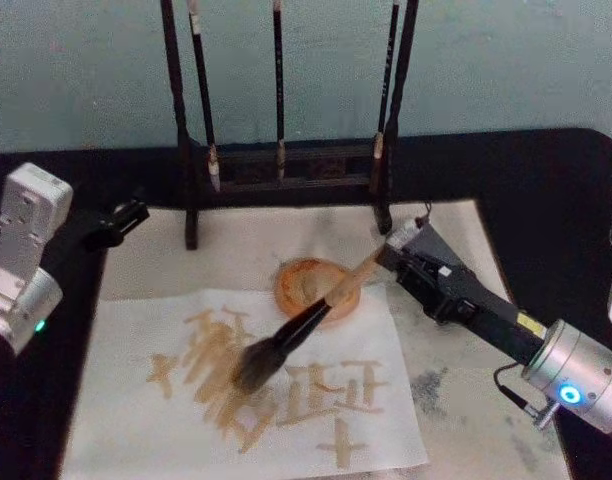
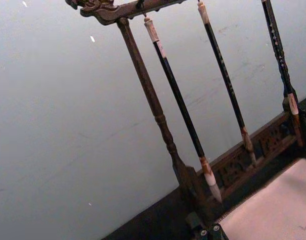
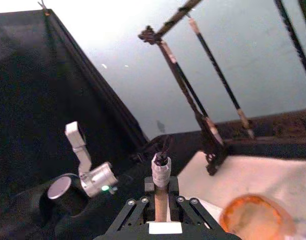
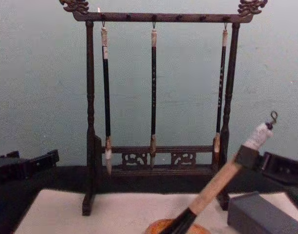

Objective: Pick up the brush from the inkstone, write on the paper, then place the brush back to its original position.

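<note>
1. The right gripper [image 1: 388,256] is clenched on the brush [image 1: 304,322], high on its tan handle.
2. The brush slants from there down toward the robot's left, with its bristles touching the paper [image 1: 136,420].
3. The inkstone [image 1: 292,286] lies under the handle's middle, between bristles and gripper, so returning likely means a short pull along that axis.
4. The left gripper [image 1: 121,220] sits parked at the left of the desk [image 1: 546,190].

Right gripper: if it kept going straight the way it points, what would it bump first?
Probably the left gripper, across the desk from the right gripper, which holds the brush. Depth is unclear, so it might pass in front.
</note>
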Robot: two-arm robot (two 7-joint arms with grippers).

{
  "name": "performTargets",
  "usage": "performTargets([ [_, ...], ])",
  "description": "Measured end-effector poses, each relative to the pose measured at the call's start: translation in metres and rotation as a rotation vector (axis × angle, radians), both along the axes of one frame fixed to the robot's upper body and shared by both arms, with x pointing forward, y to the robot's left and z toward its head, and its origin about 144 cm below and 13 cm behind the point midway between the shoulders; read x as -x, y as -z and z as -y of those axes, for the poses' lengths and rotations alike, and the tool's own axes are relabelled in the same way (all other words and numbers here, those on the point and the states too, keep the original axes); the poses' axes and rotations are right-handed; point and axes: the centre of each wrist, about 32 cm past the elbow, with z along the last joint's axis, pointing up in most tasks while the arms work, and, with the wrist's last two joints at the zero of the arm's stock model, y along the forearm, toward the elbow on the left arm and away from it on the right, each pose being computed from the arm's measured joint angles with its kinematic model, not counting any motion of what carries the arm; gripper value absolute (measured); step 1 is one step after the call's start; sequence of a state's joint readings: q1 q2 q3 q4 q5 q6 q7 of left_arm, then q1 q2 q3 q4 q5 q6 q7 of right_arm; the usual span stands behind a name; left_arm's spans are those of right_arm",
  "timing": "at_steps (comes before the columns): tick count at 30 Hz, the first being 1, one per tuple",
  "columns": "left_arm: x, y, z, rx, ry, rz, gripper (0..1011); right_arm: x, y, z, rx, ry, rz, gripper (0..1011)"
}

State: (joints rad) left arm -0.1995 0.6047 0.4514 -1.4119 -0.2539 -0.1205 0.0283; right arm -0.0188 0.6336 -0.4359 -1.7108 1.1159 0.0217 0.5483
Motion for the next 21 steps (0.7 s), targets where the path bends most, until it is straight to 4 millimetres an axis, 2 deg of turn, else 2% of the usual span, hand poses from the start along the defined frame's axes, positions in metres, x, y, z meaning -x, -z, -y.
performTargets([
  [10,0.000,0.000,0.000,0.000,0.000,0.000,1000,0.004,0.008,0.020,0.004,0.068,-0.029,156],
  [21,0.000,0.000,0.000,0.000,0.000,0.000,1000,0.011,0.004,0.039,0.030,0.129,-0.029,156],
])
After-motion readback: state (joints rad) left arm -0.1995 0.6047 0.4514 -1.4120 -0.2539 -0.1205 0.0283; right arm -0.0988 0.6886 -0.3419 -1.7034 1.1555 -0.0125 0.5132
